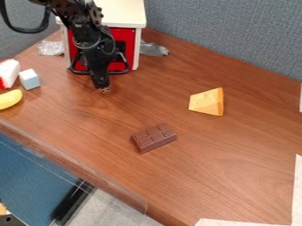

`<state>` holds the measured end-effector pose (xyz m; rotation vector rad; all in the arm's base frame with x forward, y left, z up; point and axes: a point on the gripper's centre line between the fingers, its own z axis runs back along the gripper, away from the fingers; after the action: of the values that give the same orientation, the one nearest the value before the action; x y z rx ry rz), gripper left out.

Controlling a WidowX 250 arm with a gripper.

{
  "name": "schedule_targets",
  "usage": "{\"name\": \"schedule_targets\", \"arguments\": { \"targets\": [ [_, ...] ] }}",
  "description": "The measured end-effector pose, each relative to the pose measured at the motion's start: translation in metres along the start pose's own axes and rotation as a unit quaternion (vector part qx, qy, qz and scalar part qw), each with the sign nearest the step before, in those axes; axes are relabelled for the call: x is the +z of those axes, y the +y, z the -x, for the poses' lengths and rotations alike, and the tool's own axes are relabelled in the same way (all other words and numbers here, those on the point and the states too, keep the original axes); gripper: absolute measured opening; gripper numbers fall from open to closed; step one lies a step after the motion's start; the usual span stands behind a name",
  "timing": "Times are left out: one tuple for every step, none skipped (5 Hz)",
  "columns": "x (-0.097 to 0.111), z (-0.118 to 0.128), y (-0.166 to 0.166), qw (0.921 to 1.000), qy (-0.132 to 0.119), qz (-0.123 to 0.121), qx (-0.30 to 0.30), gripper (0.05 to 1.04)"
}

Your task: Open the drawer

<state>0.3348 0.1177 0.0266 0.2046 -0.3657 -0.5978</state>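
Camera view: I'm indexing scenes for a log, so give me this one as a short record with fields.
Drawer unit: white top, red front, black handle
Drawer: looks shut, partly hidden by arm
Claw: low, before the handle
Mid-table: chocolate bar, cheese wedge
Left edge: yellow banana, pale blue block, white-and-red item
Surface: brown wood-look table

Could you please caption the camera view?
Robot arm at a red drawer, chocolate bar and cheese wedge on the table.
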Motion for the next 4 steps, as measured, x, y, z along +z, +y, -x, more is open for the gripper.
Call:
{"name": "schedule_targets", "arguments": {
  "targets": [
    [0.000, 0.000, -0.003, 1.0000, -0.001, 0.008, 0.001, 0.248],
    [0.004, 0.006, -0.015, 0.9998, 0.001, 0.022, 0.002, 0.247],
    [0.011, 0.010, -0.024, 0.9997, -0.002, 0.024, -0.002, 0.247],
    [0.017, 0.017, -0.037, 0.9996, -0.004, 0.028, -0.010, 0.246]
  ]
}}
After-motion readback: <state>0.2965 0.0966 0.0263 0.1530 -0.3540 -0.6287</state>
